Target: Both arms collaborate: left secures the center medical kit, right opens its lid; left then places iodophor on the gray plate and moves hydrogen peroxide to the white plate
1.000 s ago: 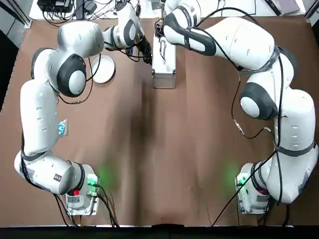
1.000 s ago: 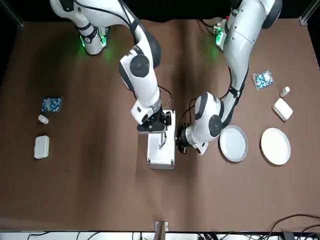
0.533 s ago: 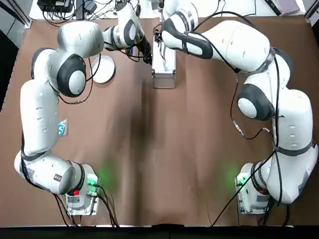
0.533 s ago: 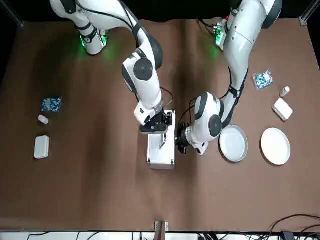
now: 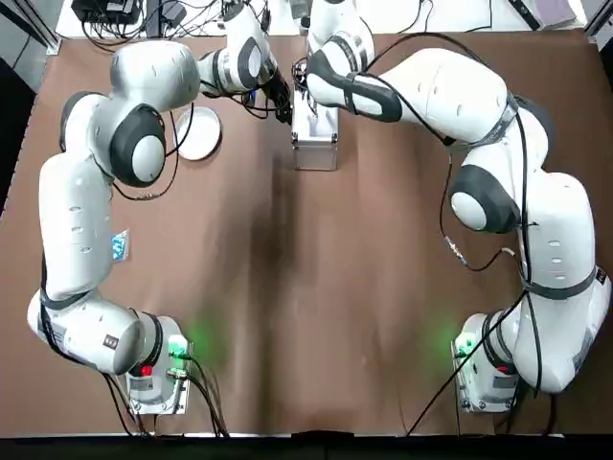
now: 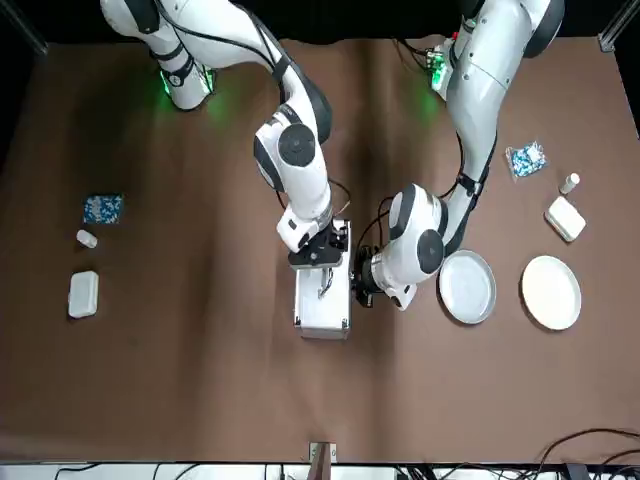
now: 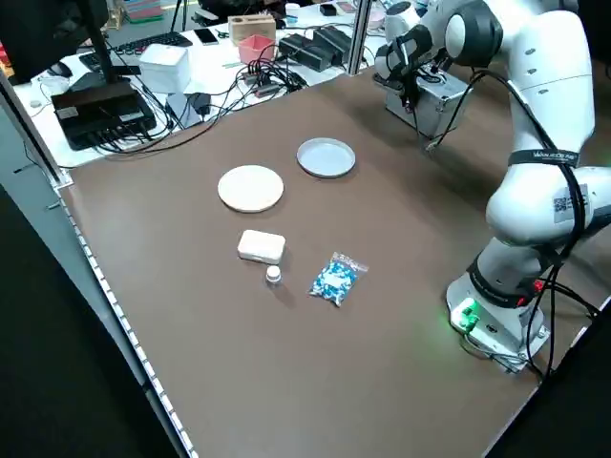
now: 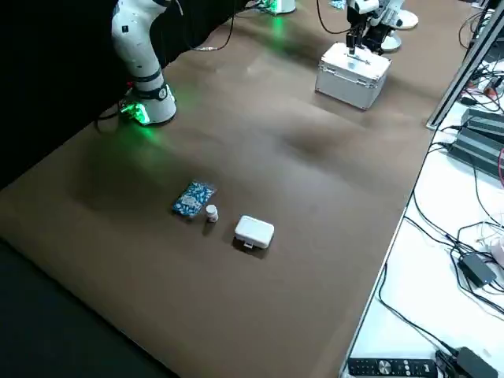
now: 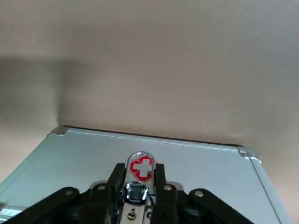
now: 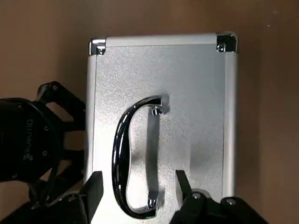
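Spread jaws of the right gripper (image 10: 138, 184) hang over the closed lid (image 10: 196, 112) of the medical kit (image 8: 352, 79), the shiny handle (image 10: 121, 158) between them in view; the left gripper (image 9: 140, 170) pinches the kit's front latch (image 9: 141, 163). Past the left arm (image 6: 420, 245) lies the gray plate (image 6: 467, 287), then the white plate (image 6: 551, 293). Farther toward the robot's left side sits a rounded white box (image 7: 262, 246).

Brown tabletop (image 7: 315, 382), white desk (image 7: 205, 62) w/ cables (image 7: 263, 78), monitor (image 7: 43, 33)
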Controlling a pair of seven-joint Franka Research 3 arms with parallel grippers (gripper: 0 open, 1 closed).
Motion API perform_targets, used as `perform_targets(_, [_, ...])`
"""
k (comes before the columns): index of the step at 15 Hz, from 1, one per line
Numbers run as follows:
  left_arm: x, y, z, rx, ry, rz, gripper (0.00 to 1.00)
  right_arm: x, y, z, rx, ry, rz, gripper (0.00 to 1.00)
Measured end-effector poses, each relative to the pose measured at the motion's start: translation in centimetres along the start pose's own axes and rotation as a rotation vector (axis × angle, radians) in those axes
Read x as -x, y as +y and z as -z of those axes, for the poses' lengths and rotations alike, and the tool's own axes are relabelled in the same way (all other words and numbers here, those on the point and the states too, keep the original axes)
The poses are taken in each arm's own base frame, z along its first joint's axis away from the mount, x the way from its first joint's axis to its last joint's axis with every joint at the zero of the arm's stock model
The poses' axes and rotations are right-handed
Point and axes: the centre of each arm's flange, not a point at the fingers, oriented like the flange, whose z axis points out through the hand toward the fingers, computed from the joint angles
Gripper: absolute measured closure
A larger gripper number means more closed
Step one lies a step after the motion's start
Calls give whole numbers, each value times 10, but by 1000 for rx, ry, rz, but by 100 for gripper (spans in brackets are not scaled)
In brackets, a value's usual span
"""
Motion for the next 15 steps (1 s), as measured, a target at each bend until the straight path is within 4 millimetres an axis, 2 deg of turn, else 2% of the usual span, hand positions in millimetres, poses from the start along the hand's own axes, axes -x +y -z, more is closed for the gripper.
perform_targets(1, [0,0,0,0,0,0,69,0,0,-2,3,1,2,30])
perform_targets(2, [0,0,0,0,0,0,69,0,1,-4,6,2,2,37])
perform_targets(6, [0,0,0,0,0,0,69,-3,4,-6,47,37,27,38])
perform_targets(15, [0,0,0,0,0,0,69,-10,6,0,48,66,11,55])
